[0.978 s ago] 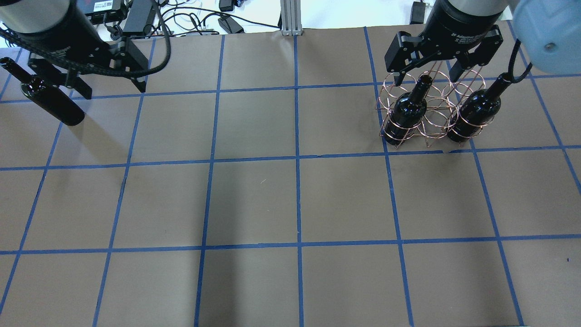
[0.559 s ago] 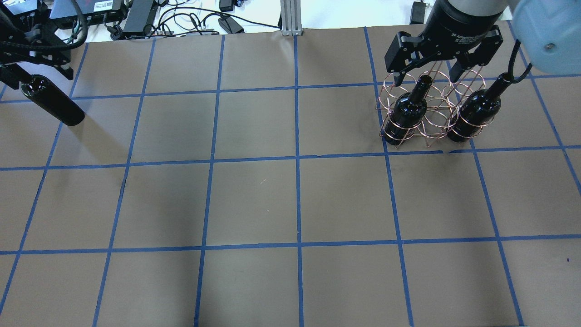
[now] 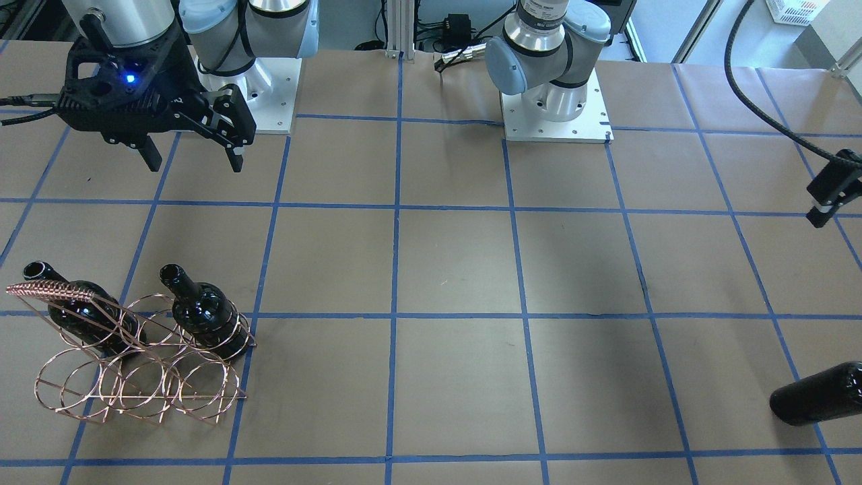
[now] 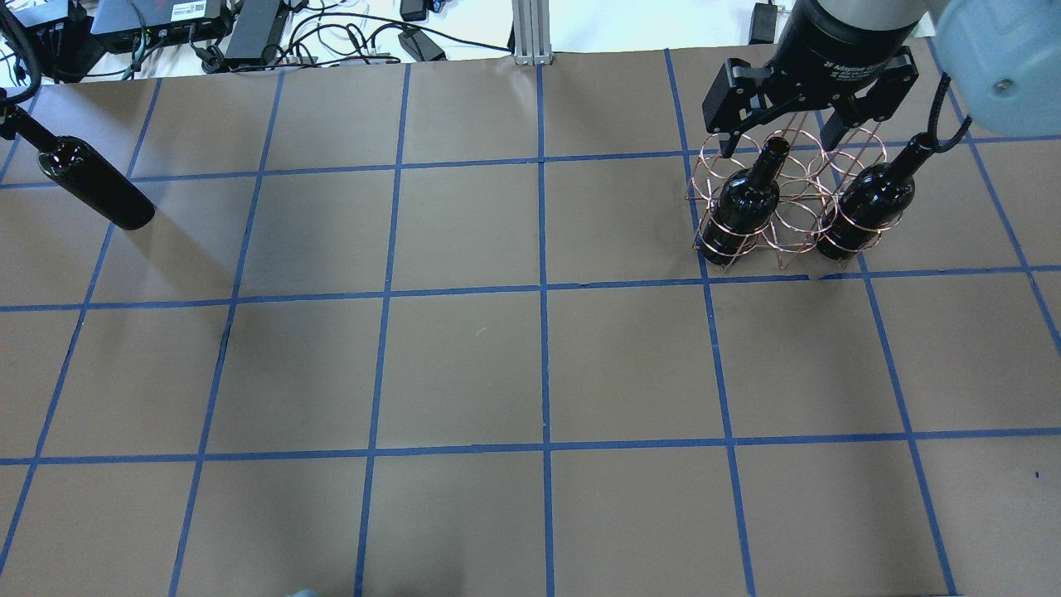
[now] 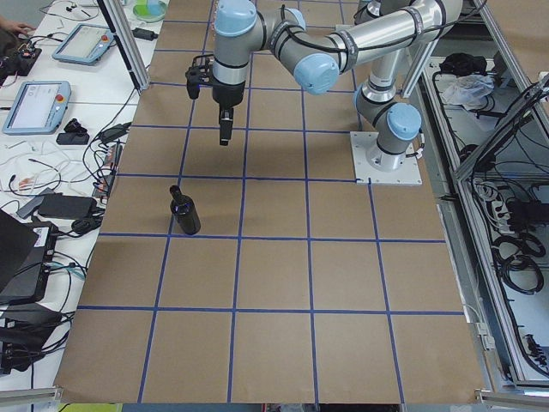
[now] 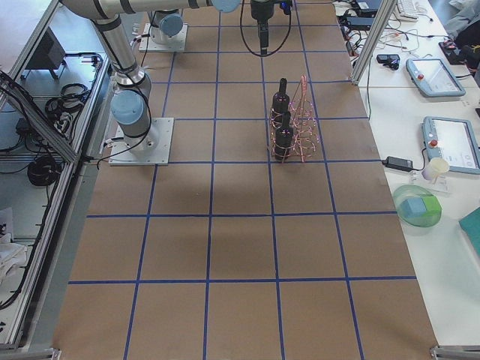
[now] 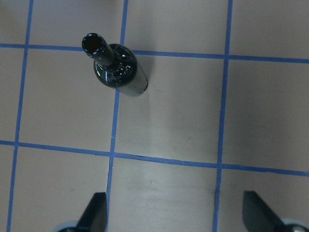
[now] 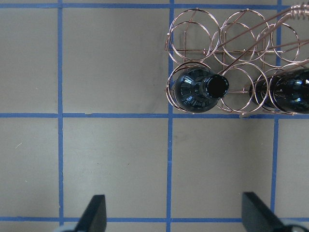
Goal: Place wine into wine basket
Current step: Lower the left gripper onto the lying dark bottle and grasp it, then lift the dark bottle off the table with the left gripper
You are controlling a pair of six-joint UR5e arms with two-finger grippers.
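A loose black wine bottle stands upright at the table's far left, also in the front view and the left wrist view. My left gripper is open and empty, high above the table and apart from that bottle; one of its fingers shows in the front view. The copper wire wine basket stands at the right with two bottles upright in its hoops. My right gripper is open and empty, hovering above the basket.
The table is brown paper with a blue tape grid. Cables and electronics lie beyond the far edge. The arm bases stand on the robot's side. The basket's coiled handle rises above its hoops.
My left gripper has moved toward the loose bottle, leftward out of the overhead view. The bottle stays standing. The right arm and basket have not moved.
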